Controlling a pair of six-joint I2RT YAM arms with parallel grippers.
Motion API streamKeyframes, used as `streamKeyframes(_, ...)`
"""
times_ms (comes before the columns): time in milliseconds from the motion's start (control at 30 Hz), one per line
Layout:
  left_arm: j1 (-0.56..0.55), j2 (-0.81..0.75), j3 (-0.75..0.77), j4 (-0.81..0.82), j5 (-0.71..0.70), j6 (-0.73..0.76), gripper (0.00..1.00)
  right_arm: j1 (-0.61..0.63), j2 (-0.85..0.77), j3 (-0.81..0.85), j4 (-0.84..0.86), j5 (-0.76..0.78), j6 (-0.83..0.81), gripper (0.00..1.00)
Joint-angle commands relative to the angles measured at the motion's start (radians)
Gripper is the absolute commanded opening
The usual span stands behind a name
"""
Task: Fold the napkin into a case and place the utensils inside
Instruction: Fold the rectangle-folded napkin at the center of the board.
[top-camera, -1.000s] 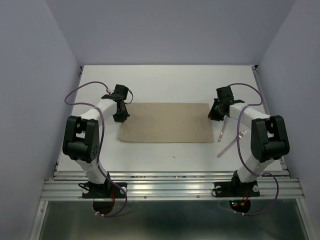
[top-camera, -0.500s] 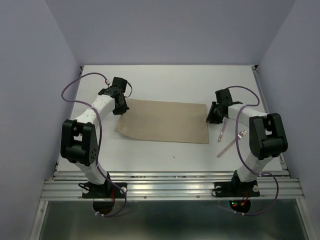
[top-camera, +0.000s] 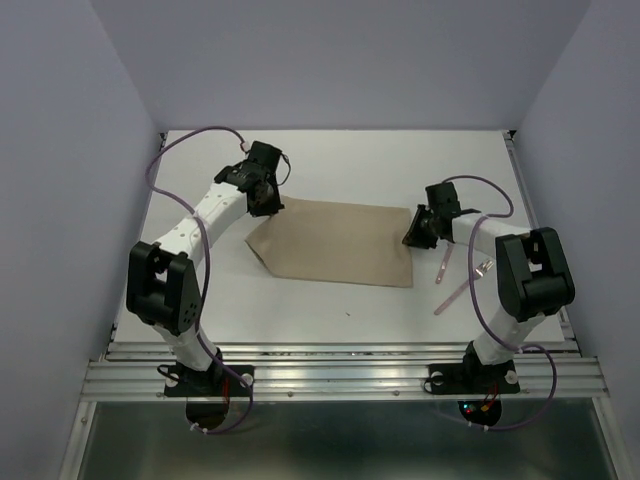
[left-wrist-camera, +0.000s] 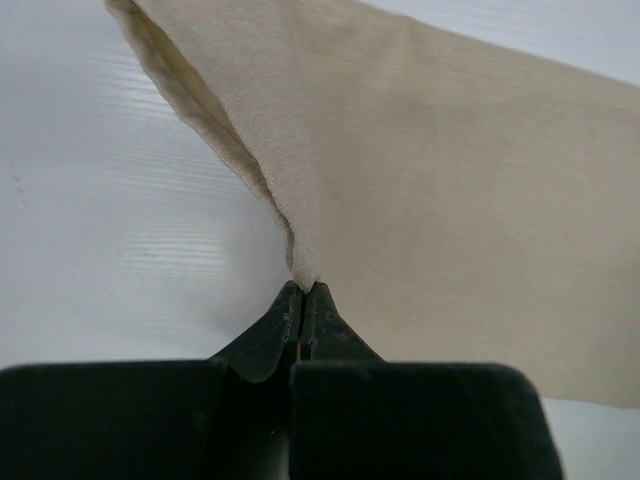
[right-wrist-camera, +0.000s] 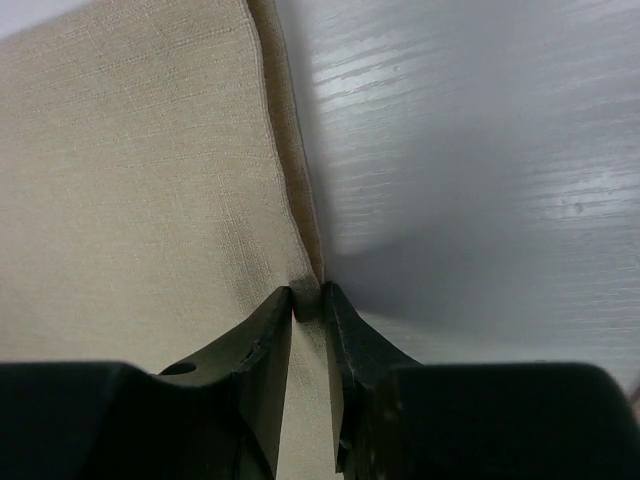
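The left gripper (left-wrist-camera: 303, 292) has its jaws closed tight on the napkin's left edge, between its corners. The pinched edge is raised off the table (top-camera: 350, 160), just left of centre in the top view. The cloth's left side therefore runs as a slant, not a square edge. Judgement: this grip starts a fold that carries the left end over the rest of the cloth.

The right gripper (right-wrist-camera: 308, 300) has its jaws part open around the hem at the napkin's right edge, near its upper right corner in the top view. Here the cloth lies low and flat. Judgement: this loose hold steadies the far end, so the sheet stays taut and does not slide while the other end travels.

The utensils (top-camera: 457, 293) lie on bare table to the right of the napkin, apart from it and clear of the fold path.

The table is smooth, white and faintly glossy, so cloth may slip on it. Plain pale lilac walls (top-camera: 330, 60) enclose it on three sides
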Motion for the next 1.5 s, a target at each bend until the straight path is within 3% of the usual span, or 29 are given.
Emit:
streamKeyframes(0, -0.073, -0.033, 0.091, -0.026, 0.03, -0.007, 0.0, 0.039, 0.013, -0.032, 0.0, 0.005, 0.055, 0.25)
streamKeyframes(600, -0.315, 0.18, 0.366, -0.021, 0.178, -0.05, 0.0, 0.111, 0.059, -0.004, 0.03, 0.016, 0.116, 0.23)
streamKeyframes(1467, -0.385, 0.401, 0.489, 0.027, 0.361, -0.11, 0.0, 0.138, 0.101, 0.022, 0.03, 0.037, 0.13, 0.21)
